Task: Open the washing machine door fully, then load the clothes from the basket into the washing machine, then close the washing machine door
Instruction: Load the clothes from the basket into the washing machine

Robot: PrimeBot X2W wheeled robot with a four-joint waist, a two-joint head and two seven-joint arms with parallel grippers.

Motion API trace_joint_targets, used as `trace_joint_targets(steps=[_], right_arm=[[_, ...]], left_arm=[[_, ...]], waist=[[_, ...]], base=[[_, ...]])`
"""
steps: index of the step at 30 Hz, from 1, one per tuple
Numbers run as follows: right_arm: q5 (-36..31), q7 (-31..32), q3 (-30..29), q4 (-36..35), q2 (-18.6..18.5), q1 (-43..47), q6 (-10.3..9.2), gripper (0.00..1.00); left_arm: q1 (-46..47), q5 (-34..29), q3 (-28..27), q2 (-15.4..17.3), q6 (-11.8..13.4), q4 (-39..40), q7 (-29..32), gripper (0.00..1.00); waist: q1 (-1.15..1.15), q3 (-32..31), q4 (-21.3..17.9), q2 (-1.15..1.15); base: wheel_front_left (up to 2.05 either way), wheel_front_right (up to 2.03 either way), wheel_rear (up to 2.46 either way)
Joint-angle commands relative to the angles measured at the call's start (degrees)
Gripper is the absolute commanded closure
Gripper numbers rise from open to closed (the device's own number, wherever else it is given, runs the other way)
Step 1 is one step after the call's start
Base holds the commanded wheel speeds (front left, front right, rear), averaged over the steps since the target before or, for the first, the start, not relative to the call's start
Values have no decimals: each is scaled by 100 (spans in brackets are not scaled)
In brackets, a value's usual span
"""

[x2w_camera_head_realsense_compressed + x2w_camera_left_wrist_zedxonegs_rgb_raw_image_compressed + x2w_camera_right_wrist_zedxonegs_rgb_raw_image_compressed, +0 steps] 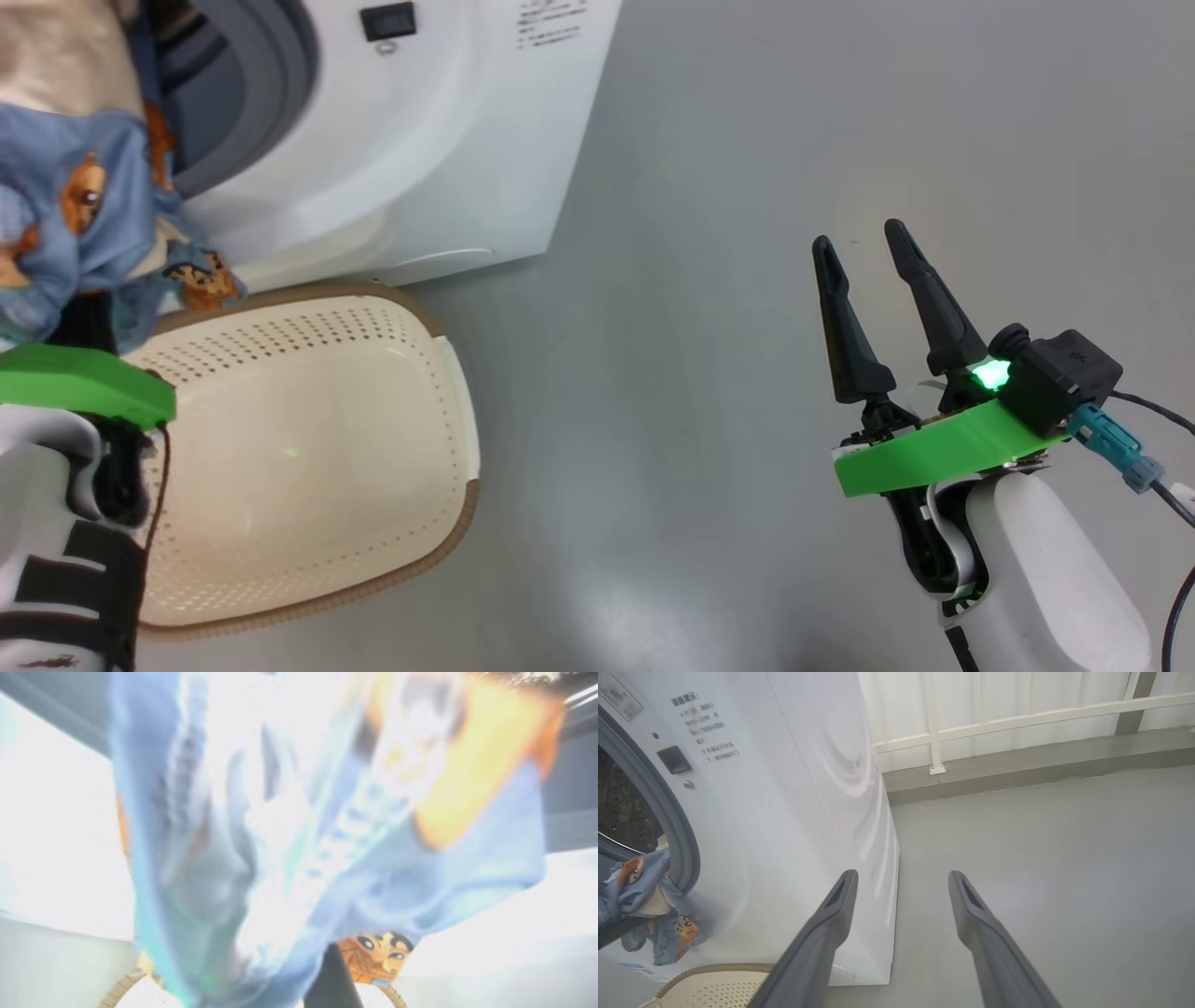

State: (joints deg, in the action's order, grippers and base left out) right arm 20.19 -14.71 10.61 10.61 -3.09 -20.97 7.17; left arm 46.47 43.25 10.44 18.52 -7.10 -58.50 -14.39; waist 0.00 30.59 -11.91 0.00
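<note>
Your left gripper [89,327] was clamped shut on the clothes [75,187], and what a bundle it was. Blue cloth with orange figures was draped right over the jaws, and cream cloth was bunched just beyond it. From the left wrist the cloth hung so close to the lens that it was mostly blur. One dark finger [331,982] peeked out beneath it, beside a small printed face.

The bundle hung clear of the basket [448,523], which sat on the floor [747,140] below those jaws and a little to their right. A tail of blue cloth dangled just above its brown rim.

Straight ahead of the left jaws stood the washer [420,140]. The bundle was right at the lower edge of its grey seal [271,84], and from the right wrist you could see the dark drum [621,802] behind it.

Your right gripper [859,238] was well off to the side, jaws wide apart over bare floor. The washer's white side lay ahead and to the left of those jaws. A white railing [1017,718] ran along the wall far beyond them.
</note>
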Motion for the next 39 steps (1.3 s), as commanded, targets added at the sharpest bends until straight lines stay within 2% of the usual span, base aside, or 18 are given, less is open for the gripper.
trace_joint_targets(steps=[1,9,14,32,39], right_arm=[[28,-29,90,-98,21,-55,32,0],[89,-29,142,-18,21,-64,32,0],[133,-29,178,-32,21,-54,32,0],[252,-29,172,-504,21,-31,32,0],[307,-29,219,-629,21,1,32,0]], left_arm=[[-113,-172,-249,283,-11,291,-60,100],[-329,-963,-905,197,-27,1558,-61,100],[-196,-1111,-1061,153,-32,1783,-61,100],[2679,-1211,-187,881,-38,367,305,100],[3584,-1328,-40,1125,-38,46,50,100]], waist=[[0,-96,114,0],[0,-193,210,0],[0,-163,155,0],[0,1034,-499,0],[0,1257,-669,0]], base=[[0,0,0],[0,0,0],[0,0,0],[0,0,0],[0,0,0]])
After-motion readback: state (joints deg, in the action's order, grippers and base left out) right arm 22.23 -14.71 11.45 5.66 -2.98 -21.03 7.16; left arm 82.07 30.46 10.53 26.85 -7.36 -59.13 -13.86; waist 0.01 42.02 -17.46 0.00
